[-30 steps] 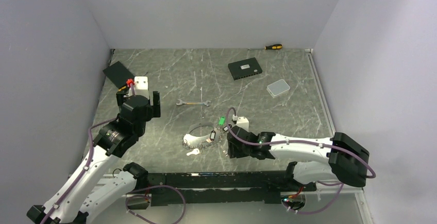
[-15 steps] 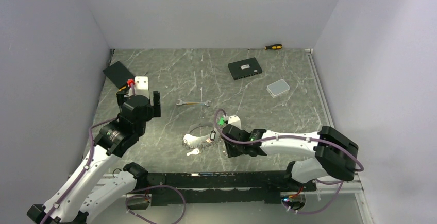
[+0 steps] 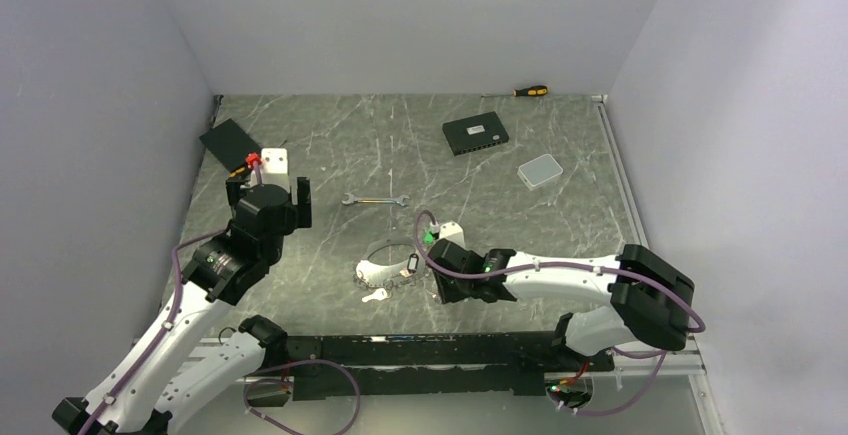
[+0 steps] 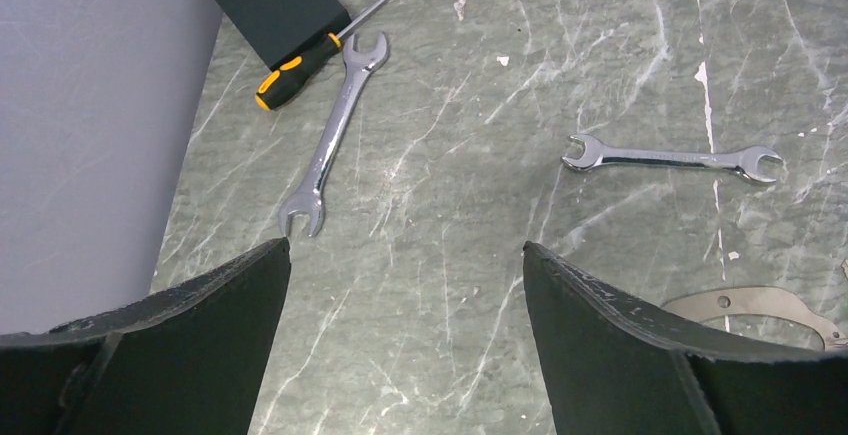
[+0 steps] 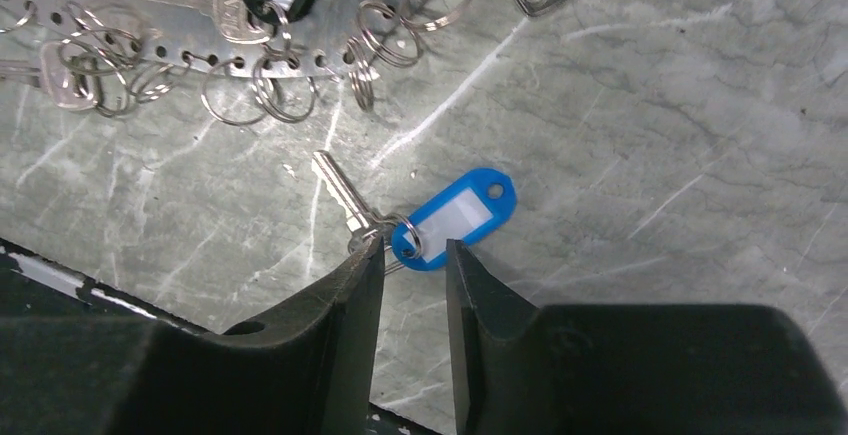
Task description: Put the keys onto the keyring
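Keyring just ahead of right pincer; open table beside blue-tagged key.

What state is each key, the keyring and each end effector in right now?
keyring: lying flat, some keys attached.
blue-tag key: lying flat, off the keyring.
key beside the keyring: lying flat, attached to it by a ring.
left end effector: open wide, empty.
right end effector: nearly closed astride the blue-tag key's ring; grip unclear.

Setting: robotics lab test cell. Evidence: plain pale walls boxing in a grey marbled counter, with a white left arm and right arm bolted to a black rail at its near edge. Loose props: spanner, screwdriver, black box.
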Robot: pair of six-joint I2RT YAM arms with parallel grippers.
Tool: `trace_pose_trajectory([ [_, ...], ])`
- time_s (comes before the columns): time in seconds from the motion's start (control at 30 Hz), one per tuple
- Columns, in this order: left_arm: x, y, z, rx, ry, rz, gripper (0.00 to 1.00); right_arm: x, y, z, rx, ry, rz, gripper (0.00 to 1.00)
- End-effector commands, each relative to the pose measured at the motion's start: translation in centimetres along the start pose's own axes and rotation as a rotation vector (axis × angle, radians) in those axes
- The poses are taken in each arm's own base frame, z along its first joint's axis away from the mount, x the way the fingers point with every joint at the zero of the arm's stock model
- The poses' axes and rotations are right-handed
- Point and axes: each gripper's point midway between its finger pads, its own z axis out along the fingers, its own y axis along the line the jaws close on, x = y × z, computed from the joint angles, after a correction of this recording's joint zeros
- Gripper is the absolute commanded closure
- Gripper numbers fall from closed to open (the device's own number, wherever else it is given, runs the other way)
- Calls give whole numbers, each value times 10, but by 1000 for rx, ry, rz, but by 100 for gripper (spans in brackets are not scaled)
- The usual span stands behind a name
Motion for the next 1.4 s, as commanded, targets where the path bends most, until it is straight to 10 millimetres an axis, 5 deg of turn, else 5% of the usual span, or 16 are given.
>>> trace_pose_trajectory([
  [0.0, -16, 5, -5, -13, -44, -32, 9, -27, 14, -7, -33, -75, -29, 65],
  [0.43, -15, 7, -4, -23, -41, -30, 9, -16, 14, 4, -40, -41, -71, 64],
  [0.87, -15, 6, -3, -21, -37, -29, 9, -8, 14, 4, -61, -27, -59, 100],
  [1.37, -19, -6, -9, 69, -52, -42, 11, -50, 33, -40, -228, -257, -70, 100],
])
